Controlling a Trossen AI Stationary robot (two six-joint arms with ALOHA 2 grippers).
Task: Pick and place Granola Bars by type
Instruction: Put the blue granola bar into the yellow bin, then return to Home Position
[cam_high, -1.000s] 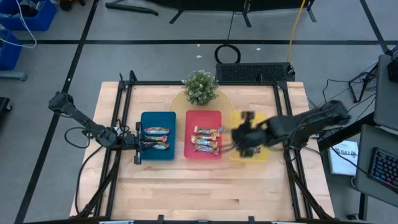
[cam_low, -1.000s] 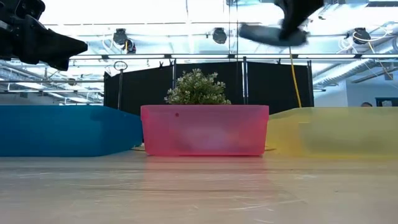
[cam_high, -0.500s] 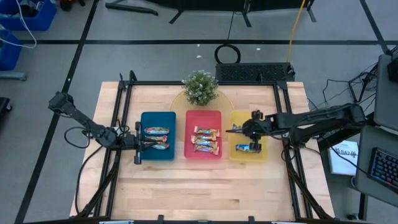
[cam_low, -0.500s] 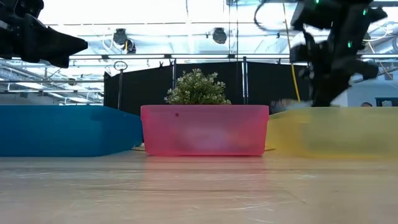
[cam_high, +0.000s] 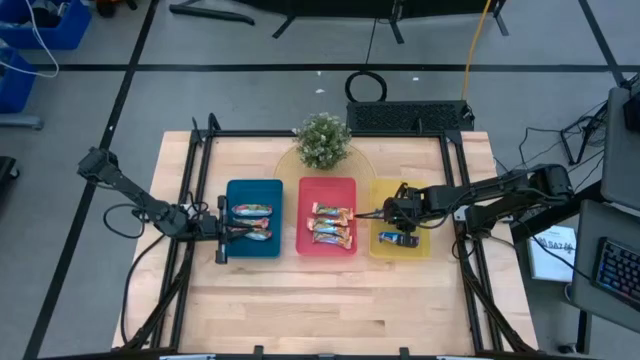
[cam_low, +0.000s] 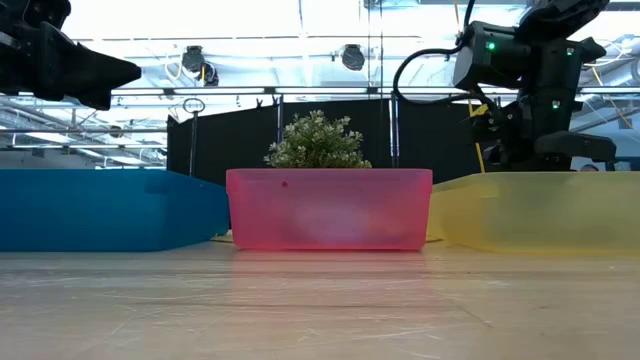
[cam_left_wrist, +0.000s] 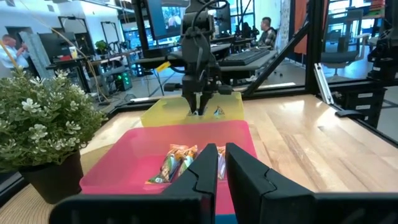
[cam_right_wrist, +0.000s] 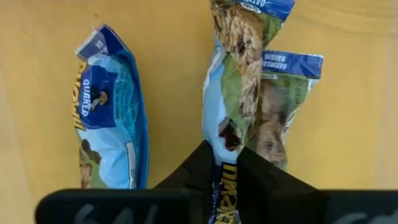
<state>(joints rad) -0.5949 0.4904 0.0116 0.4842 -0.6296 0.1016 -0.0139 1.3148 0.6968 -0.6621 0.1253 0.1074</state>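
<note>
Right gripper (cam_high: 398, 212) has come down into the yellow tray (cam_high: 421, 251), jaws clamped on a blue bar (cam_right_wrist: 225, 124); next: release beside the others; left gripper (cam_high: 232, 231) waits closed over the blue tray (cam_high: 252, 250).

Table seen from above: three trays, sorted bars, two arms.

Blue tray (cam_high: 254, 232) held three bars (cam_high: 251, 223); red tray (cam_high: 328, 190) held four bars (cam_high: 331, 225); yellow tray (cam_high: 382, 190) held a blue-wrapped bar (cam_high: 397, 239). Potted plant (cam_high: 322, 139) stood behind the red tray. Left gripper (cam_high: 226, 232) sat at the blue tray's left edge. Right gripper (cam_high: 398, 212) hung over the yellow tray.
</note>
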